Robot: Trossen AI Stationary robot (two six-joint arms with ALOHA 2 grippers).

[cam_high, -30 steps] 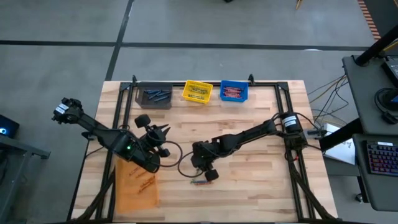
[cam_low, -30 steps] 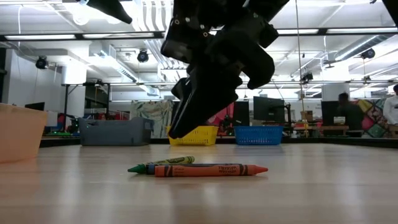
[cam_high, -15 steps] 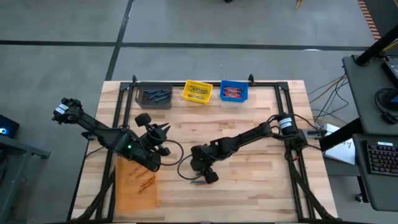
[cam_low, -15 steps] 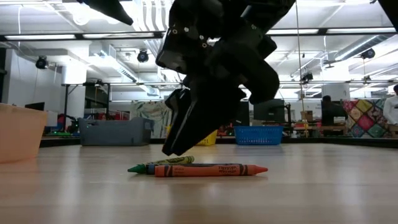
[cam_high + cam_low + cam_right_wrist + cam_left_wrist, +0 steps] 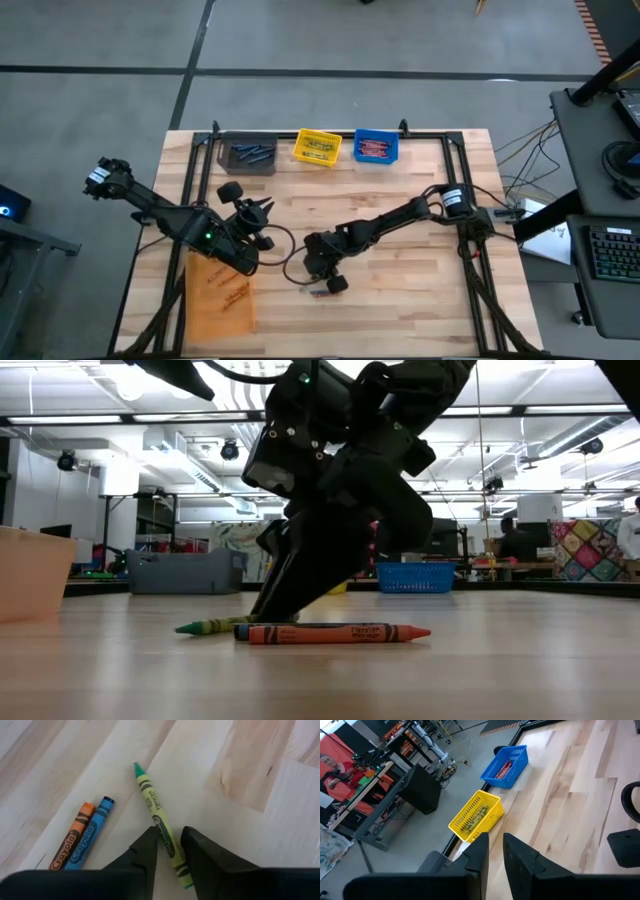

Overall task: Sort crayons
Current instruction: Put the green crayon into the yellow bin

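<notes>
Crayons lie loose on the table [image 5: 400, 300] near its middle, under the right gripper [image 5: 169, 845]. Three show in the right wrist view: a green crayon [image 5: 161, 823], an orange crayon [image 5: 73, 837] and a blue crayon [image 5: 89, 838]. The orange and blue ones lie side by side, touching, long axes parallel, with flat ends toward the green tip. The green crayon lies at an angle to that pair; its pointed tip faces away from the gripper, and its long axis runs back between the two fingers [image 5: 142, 851], which straddle it with narrow gaps on either side, so the jaws stand slightly apart around it rather than visibly clamped.

In the low view the orange crayon [image 5: 338, 633] lies flat across the picture, point to the right, and the green crayon [image 5: 210, 626] lies behind it with its point to the left; the right gripper [image 5: 275, 600] slants down to the tabletop there.

Compared with one second earlier, the green crayon's tip sits farther left in the low view, clear of the orange crayon's end, and the right gripper has dropped from above the crayons to table level.

The left gripper [image 5: 491, 851] hangs over the table's left part, beside an orange bin [image 5: 218, 295], fingers close with a thin gap and nothing between them. Grey [image 5: 250, 157], yellow [image 5: 318, 147] and blue [image 5: 376, 148] bins at the far edge each hold crayons.
</notes>
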